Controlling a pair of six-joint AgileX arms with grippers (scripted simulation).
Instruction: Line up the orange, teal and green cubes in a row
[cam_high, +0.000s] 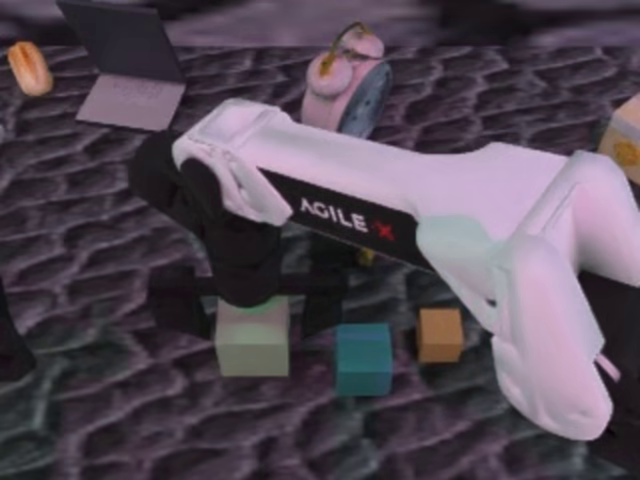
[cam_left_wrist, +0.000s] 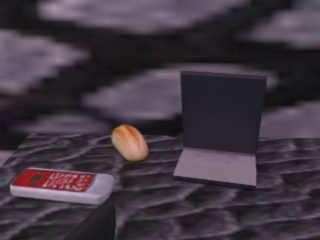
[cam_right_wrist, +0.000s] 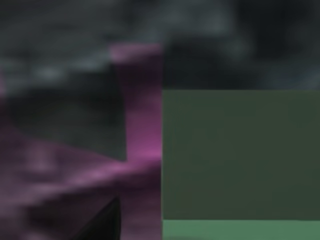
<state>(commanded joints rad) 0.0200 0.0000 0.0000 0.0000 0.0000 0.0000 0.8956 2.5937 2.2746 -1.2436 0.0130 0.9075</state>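
Dark, ripple-patterned desk (cam_high: 90, 330). Largest pale mint-green matte cube (cam_high: 253, 338), mid-sized teal cube (cam_high: 362, 358), small orange cube (cam_high: 440, 335) in row, front centre. Right gripper (cam_high: 245, 295) atop green cube; finger state cannot be told. Cubes look rigid, light, non-slippery; grip opposite flat faces.

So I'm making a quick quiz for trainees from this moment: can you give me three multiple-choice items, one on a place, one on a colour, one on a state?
1. Where is the right gripper?
A. over the green cube
B. over the laptop
C. beside the bread roll

2. Which cube sits in the middle of the row?
A. green
B. orange
C. teal

3. How is the laptop?
A. closed flat
B. open, screen upright
C. upside down

Answers:
1 A: the top view shows it directly above the green cube.
2 C: the teal cube lies between green and the orange cube.
3 B: the left wrist view shows the screen standing.
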